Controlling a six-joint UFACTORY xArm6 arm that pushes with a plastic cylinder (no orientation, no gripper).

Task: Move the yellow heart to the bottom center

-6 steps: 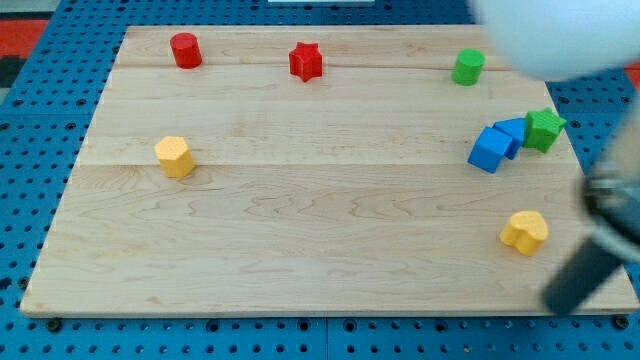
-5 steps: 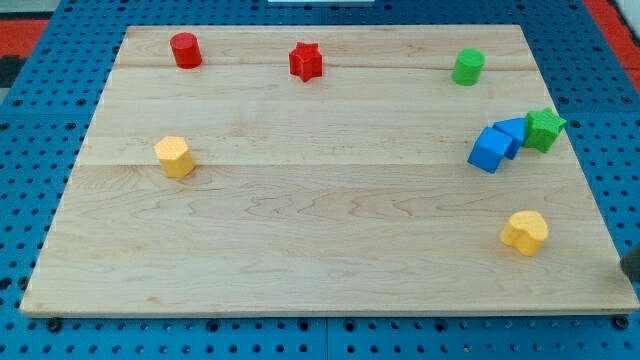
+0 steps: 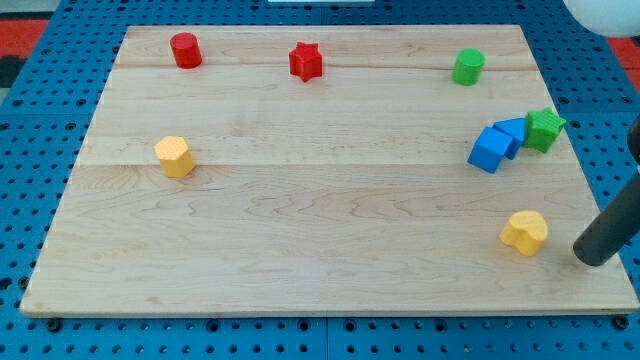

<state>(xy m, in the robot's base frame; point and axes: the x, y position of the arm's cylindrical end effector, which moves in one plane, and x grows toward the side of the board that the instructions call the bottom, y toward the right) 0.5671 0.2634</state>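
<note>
My tip [image 3: 593,258], a bare rod with no fingers to open or close, sits just right of the yellow heart [image 3: 525,232] without touching it. The heart lies near the surface's [image 3: 300,220] bottom-right, so I'd push leftward toward bottom center.

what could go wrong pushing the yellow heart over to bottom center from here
My tip sits to the view's right of the yellow heart, slightly lower and apart from it. A straight leftward push could hit off-centre, so the heart may spin or slide up the board instead of along the bottom. The heart lies near the board's bottom edge, so a downward drift could tip it off. The yellow hexagon might be mistaken for the target.
</note>
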